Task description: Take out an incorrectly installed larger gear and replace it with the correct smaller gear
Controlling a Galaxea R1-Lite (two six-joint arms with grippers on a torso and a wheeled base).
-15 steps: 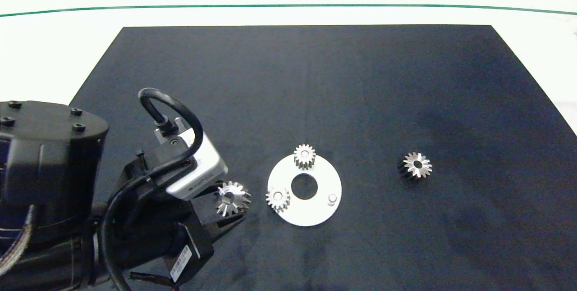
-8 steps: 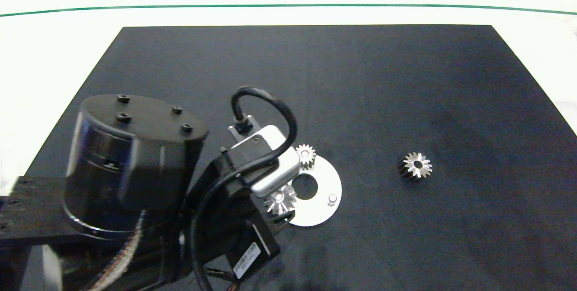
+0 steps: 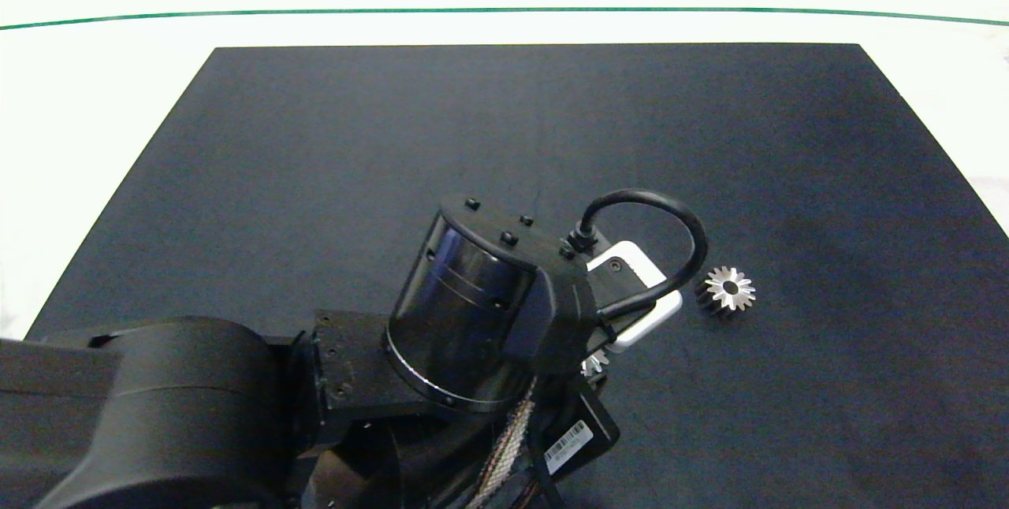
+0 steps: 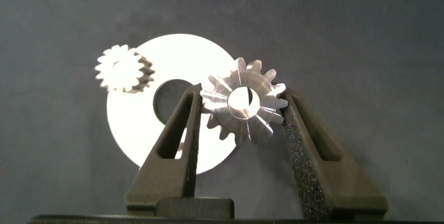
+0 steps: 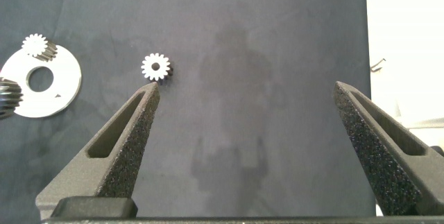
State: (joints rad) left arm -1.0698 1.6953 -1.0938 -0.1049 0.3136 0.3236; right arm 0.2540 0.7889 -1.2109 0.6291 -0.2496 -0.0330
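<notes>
Gear, the smaller gear [image 3: 593, 363], barely peeks out low-centre in the head view under our left arm; the larger gear [image 3: 727, 289] lies right of it. Left wrist view: left gripper [image 4: 242, 112] clamps the smaller gear's [image 4: 243, 106] teeth over the plate [image 4: 139, 130]. It looks hard, slick, so we'd squeeze opposite flanks. Right wrist view: right gripper [image 5: 246, 96] gapes wide, holding nothing.
</notes>
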